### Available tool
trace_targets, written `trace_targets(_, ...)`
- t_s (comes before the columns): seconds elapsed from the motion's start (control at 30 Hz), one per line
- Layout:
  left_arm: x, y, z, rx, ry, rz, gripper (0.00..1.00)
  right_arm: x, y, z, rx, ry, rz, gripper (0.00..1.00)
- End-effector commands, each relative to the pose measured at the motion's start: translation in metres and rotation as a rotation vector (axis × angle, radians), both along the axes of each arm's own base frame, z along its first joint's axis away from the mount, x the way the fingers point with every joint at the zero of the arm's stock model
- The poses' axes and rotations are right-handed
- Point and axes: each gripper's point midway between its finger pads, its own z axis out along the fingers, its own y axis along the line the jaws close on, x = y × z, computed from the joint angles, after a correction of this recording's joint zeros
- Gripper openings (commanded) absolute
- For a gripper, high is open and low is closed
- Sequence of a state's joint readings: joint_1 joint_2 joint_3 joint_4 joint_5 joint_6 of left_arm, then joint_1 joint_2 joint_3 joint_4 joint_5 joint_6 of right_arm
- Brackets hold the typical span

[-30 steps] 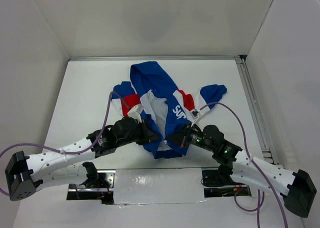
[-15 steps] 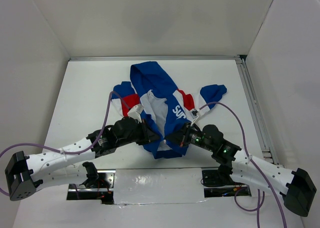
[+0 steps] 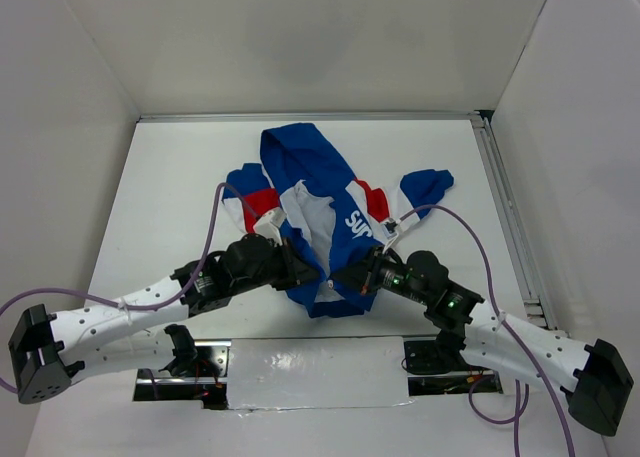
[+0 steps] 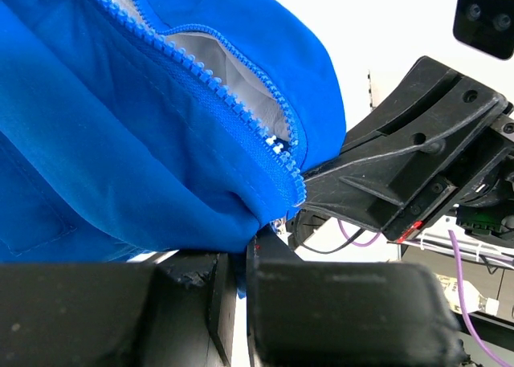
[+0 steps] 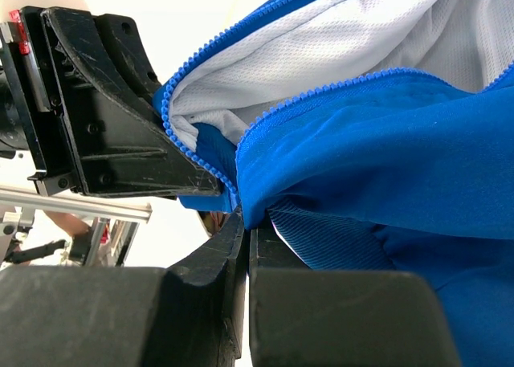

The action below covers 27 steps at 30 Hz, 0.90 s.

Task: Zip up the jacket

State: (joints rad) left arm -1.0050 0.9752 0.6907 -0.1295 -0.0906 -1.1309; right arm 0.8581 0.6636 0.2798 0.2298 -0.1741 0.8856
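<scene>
lab: white enclosure walls (image 3: 300, 37), aluminium rail (image 3: 512, 222)

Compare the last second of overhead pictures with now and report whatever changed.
Nothing visibly changed. The left pincer and the right pincer stay shut on the bottom edge of the jacket, one on each side of the open zipper, and the jacket lies where it did.

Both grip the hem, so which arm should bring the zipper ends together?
Probably right: the right gripper pinches the jacket where its zipper teeth end; the left gripper holds fabric beside its teeth.
</scene>
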Motion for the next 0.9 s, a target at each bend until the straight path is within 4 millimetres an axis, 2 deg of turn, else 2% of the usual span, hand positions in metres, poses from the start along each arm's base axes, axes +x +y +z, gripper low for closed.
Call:
trace_targets(0.0,0.0039,-0.0121,0.0291,-0.067,-0.048,-0.017,0.0,0.0031,0.0044,0.0212,0.055,-0.059,0.009,0.0)
trace_targets(0.5,0.0027,-0.0151,0.029,-0.073,-0.062,-0.039,0.0,0.0074,0.0039,0.0306,0.08,-0.081,-0.013,0.0)
trace_targets(0.87,0.0003,-0.017,0.0319,-0.087,-0.074,-0.062,0.0,0.0117,0.0017,0.0281,0.086,-0.068,-0.045,0.0)
